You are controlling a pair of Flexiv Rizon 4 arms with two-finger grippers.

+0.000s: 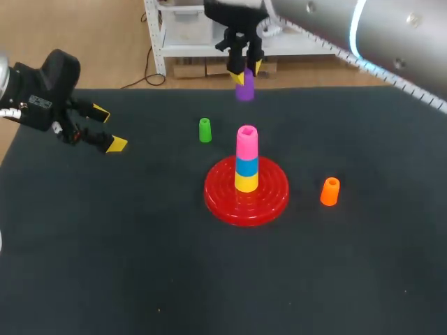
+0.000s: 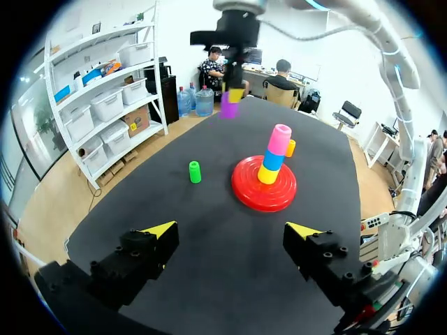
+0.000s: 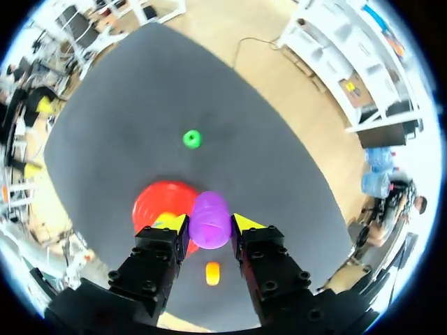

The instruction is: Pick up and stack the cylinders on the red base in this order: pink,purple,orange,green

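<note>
Purple cylinder [image 1: 244, 89] hangs pinched between the yellow tips of the right claw [image 3: 209, 222], in the air beyond the red base [image 1: 223, 199]. That round, ridged base carries a stack: yellow [image 1: 246, 183], blue [image 1: 246, 166], then pink [image 1: 246, 143] on top. A green cylinder [image 1: 204, 130] stands left of the base and an orange one [image 1: 330, 192] right of it, on the dark desk [image 1: 140, 244]. The left claw [image 1: 110, 129] gapes wide, well left of the base.

I can read no text, number or sign on anything standing on the dark cloth-covered surface [image 1: 140, 265]. The black body of my left gripper [image 1: 110, 129] carries a small white label [image 1: 37, 103], but its print is too small for me to make out.
</note>
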